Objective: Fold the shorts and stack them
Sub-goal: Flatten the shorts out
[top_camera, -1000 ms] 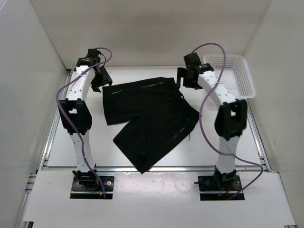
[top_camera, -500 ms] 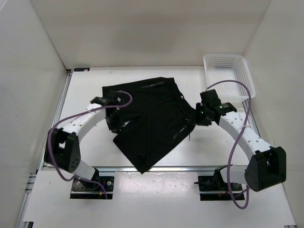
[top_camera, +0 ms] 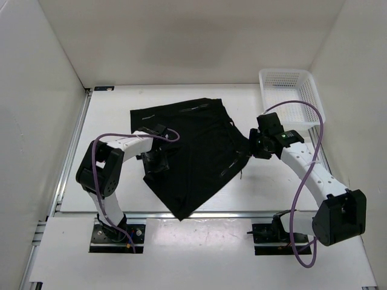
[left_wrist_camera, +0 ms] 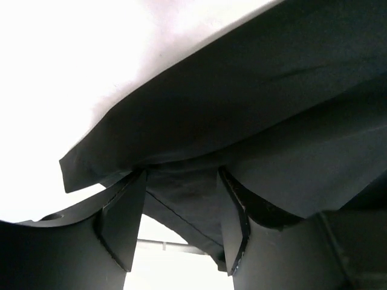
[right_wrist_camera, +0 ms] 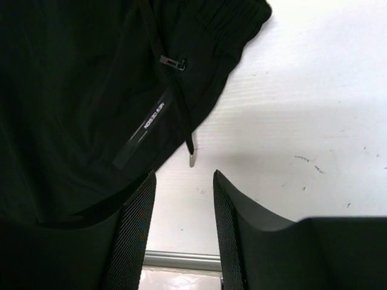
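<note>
The black shorts (top_camera: 193,145) lie spread on the white table, one leg pointing toward the near edge. My left gripper (top_camera: 156,162) sits at the left edge of that leg. In the left wrist view the left gripper (left_wrist_camera: 181,175) stands open, with a raised fold of the shorts (left_wrist_camera: 272,90) hanging in the gap. My right gripper (top_camera: 254,148) is at the waistband's right end. In the right wrist view the right gripper (right_wrist_camera: 184,175) is open over bare table, its left finger (right_wrist_camera: 136,229) over the hem of the shorts (right_wrist_camera: 72,90), beside the drawstring tip (right_wrist_camera: 191,158).
A white mesh basket (top_camera: 296,96) stands at the back right corner. White walls close in the table on three sides. A metal rail (top_camera: 199,212) runs along the near edge, just under the tip of the shorts' leg.
Both arms swung down from the far side of the table to the shorts' left and right edges. In the last half second the left elbow drew in; the right arm barely moved.
</note>
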Controlling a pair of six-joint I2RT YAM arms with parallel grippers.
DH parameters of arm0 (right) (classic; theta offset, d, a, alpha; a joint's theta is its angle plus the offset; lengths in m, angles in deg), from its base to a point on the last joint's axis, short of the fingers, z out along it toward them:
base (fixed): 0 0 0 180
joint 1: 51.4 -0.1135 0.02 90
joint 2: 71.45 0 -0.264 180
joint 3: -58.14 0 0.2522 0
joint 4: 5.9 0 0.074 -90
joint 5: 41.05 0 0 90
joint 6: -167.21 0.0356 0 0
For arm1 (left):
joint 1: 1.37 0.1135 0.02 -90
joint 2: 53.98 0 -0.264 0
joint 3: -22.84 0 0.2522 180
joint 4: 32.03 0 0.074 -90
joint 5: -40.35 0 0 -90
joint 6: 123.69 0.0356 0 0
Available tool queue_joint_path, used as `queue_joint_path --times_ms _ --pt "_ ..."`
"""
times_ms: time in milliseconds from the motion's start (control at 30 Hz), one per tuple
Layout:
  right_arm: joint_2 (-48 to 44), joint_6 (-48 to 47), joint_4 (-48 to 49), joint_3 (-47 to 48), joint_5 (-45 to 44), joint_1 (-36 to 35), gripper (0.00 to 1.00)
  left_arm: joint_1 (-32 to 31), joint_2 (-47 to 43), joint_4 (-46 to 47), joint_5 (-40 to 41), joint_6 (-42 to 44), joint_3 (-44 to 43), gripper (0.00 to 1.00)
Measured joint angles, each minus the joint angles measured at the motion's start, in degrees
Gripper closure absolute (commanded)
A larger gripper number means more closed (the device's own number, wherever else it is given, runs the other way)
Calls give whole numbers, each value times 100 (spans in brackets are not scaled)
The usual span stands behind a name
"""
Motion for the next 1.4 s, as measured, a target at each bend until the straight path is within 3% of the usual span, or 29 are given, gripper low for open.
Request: queue_joint_path --times_ms 33,100,167,200,267,467,567,633,767,800,1100,1133,1167,1300,1400 --pt "0 -20 0 11 -26 0 52 0 2 -9 42 -7 -11 39" --pt "0 -42 -17 20 -57 0 51 9 0 -9 146 -28 -26 50" --pt "2 -48 -33 20 -68 0 51 22 2 -4 229 -66 -42 67" --pt "4 -48 -39 20 -70 0 51 31 4 0 280 -79 -50 85" --pt "11 -50 -63 20 -114 0 51 42 9 -22 409 -74 -66 90" --pt "155 -57 -83 20 -197 0 50 42 9 -262 802 -107 -256 89" --pt "262 -61 -81 20 -197 0 48 42 7 -431 918 -55 -461 66" --pt "348 -66 -68 17 -192 0 42 44 0 -522 966 -57 -577 66" --pt "553 -37 85 -37 -105 7 8 44 -15 -595 1016 -59 -643 83" --pt "616 -39 153 -72 -4 42 8 46 -15 -612 1025 -42 -643 90" --pt "1622 321 1161 -531 1062 728 15 87 -15 -638 1178 -11 -643 90" --pt "1762 372 1283 -531 1141 743 18 98 -15 -638 1191 -11 -640 87" --pt "1915 420 1425 -529 1228 745 20 129 -15 -645 1207 -9 -638 68" --pt "2221 581 1764 -457 1449 743 33 337 -28 -614 1215 20 -501 39" --pt "2413 654 1912 -315 1519 750 39 511 -44 -546 1169 13 -243 40"
